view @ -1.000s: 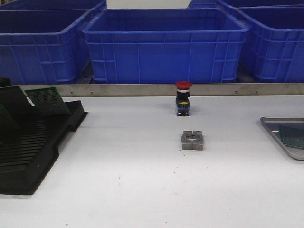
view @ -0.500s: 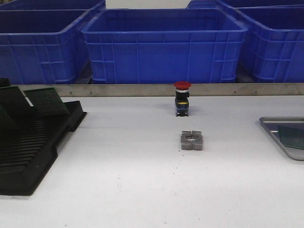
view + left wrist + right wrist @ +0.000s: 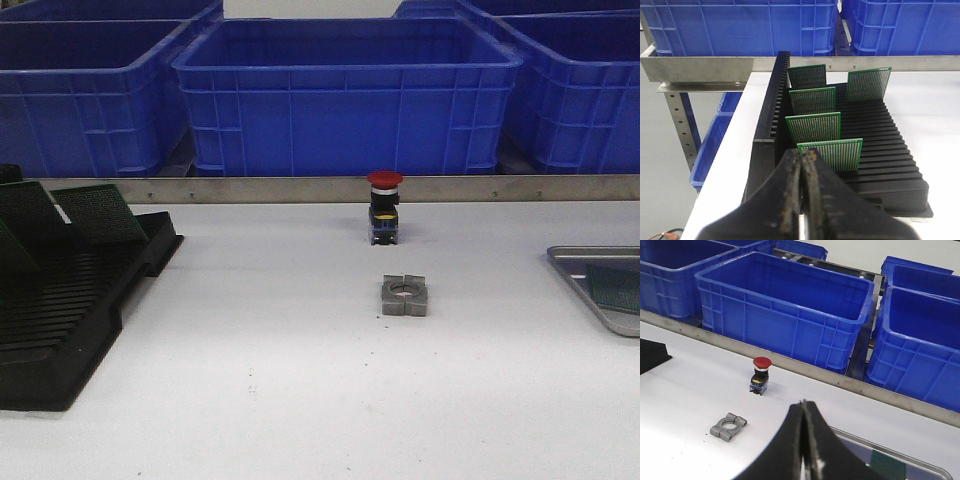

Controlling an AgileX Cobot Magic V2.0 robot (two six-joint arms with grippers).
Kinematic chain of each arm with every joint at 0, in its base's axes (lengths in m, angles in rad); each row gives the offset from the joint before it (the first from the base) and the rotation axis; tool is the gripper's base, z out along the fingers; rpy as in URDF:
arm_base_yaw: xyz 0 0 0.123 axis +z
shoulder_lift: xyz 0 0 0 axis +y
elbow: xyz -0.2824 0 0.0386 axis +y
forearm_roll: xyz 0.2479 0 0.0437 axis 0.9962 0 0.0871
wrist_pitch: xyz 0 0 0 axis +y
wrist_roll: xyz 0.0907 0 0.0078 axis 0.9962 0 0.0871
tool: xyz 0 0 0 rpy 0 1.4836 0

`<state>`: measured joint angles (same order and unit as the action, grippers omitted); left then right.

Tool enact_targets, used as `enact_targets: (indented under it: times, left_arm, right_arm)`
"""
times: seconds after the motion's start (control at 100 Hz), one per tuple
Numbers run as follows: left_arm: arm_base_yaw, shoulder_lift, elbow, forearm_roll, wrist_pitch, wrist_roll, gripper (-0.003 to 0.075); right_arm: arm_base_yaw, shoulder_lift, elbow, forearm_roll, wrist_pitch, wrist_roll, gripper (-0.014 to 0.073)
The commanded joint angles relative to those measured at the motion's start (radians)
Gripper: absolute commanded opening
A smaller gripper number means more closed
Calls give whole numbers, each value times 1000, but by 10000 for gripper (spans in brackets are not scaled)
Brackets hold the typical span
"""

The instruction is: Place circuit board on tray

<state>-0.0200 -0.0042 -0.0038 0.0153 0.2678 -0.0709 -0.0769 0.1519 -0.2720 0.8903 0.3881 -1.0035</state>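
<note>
- The left gripper [image 3: 801, 162] showed only in its own wrist view, its two dark fingers pressed together with nothing between them, poised just short of the near end of the black slotted rack [image 3: 875, 145].
- The right gripper [image 3: 803, 412] likewise appeared only in its wrist view, jaws closed flat against each other and empty, hanging above the white table [image 3: 300, 400] near the tray.
- The rack [image 3: 60, 310] lay at the near left of the table, running from near to far, and five green circuit boards stood upright in its slots; the nearest board [image 3: 830, 155] stood just beyond the left fingertips.
- The other boards [image 3: 812, 127] stood one behind another along the rack's left side, with one more [image 3: 868, 84] at the far right of it.
- At the right edge of the table lay the silver-grey tray [image 3: 590, 262], only partly in the front view, and a green circuit board [image 3: 615, 290] lay flat on its floor; the right wrist view showed the same board [image 3: 888, 463] inside the tray's rim [image 3: 860, 439].
- A small grey metal block [image 3: 404, 296] with a round hole sat mid-table, well apart from both rack and tray.
- Farther back stood a red-capped push button [image 3: 384, 208], upright, near the metal rail at the table's far edge.
- Beyond the rail stood a row of blue plastic crates [image 3: 345, 95].
</note>
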Motion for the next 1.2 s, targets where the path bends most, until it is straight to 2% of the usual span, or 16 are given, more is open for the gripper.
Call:
enact_targets:
  times: [0.0,1.03,1.19]
  left_arm:
    - [-5,-33,30,-9,-72,0,-17]
    - [-5,-33,30,-9,-72,0,-17]
    - [-5,-33,30,-9,-72,0,-17]
  right_arm:
    - [0,11,-26,19,-47,-7,-62]
    - [0,11,-26,19,-55,-7,-62]
    - [-4,10,-11,16,-144,4,-62]
